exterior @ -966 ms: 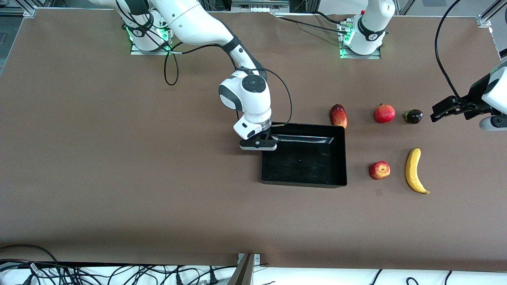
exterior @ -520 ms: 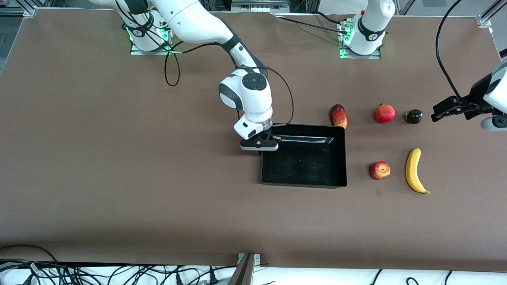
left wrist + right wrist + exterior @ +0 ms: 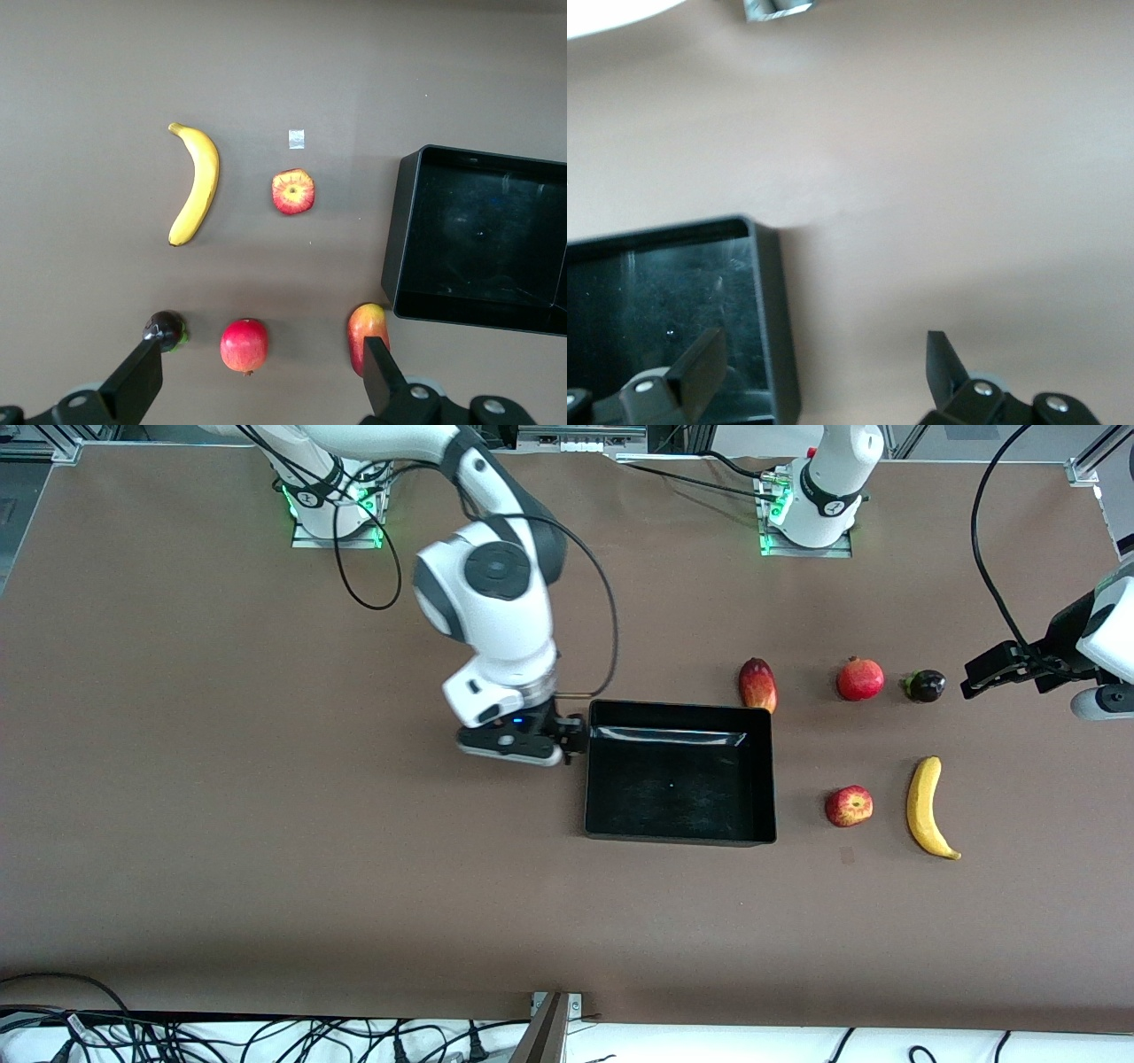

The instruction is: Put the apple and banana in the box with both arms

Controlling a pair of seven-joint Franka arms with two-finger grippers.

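The apple (image 3: 849,806) lies on the table beside the banana (image 3: 926,806), both toward the left arm's end from the black box (image 3: 680,838). The box holds nothing. My right gripper (image 3: 567,737) is open and empty over the box's wall at the right arm's end; in the right wrist view the gripper (image 3: 822,376) straddles that wall (image 3: 772,310). My left gripper (image 3: 974,676) is open and empty, high over the table's left-arm end. Its wrist view shows the gripper (image 3: 259,382), apple (image 3: 292,191), banana (image 3: 197,181) and box (image 3: 403,221).
A red-yellow oval fruit (image 3: 757,685), a round red fruit with a crown tip (image 3: 860,678) and a small dark fruit (image 3: 924,685) lie in a row farther from the camera than the apple and banana. A small tape mark (image 3: 847,856) is near the apple.
My right arm has swung toward its own end of the table, and its gripper has moved from over the box's corner to over the box's end wall. The left arm has barely moved.
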